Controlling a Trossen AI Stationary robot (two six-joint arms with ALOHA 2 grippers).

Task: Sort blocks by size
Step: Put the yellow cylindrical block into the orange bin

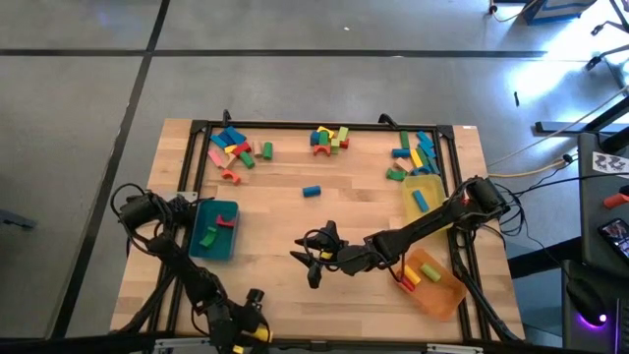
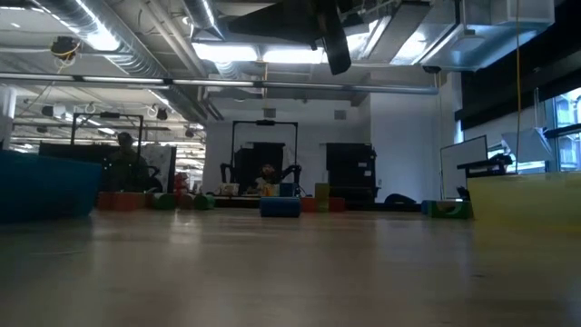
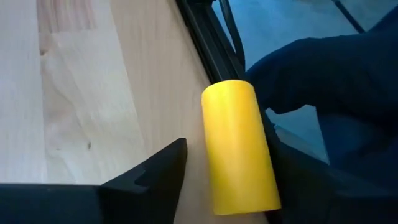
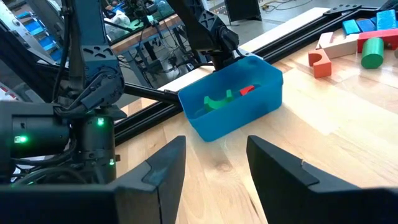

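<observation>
My left gripper is low at the table's near edge, open around a yellow cylinder block. The cylinder lies on its side on the wood beside the black frame rail. My right gripper hovers open over the middle of the table with nothing between its fingers. Heaps of coloured blocks lie along the far edge at the left, the middle and the right. One blue cylinder lies alone. My left gripper has the yellow cylinder between its fingers, which lie along the cylinder. One finger stands clear of the cylinder's side. Whether the other, dark finger behind the cylinder touches it, I cannot tell. The cylinder lies on the table.
A teal tray at the left holds a green arch and a red block. A yellow tray with a blue block and an orange tray with some blocks stand at the right. A black frame rims the table.
</observation>
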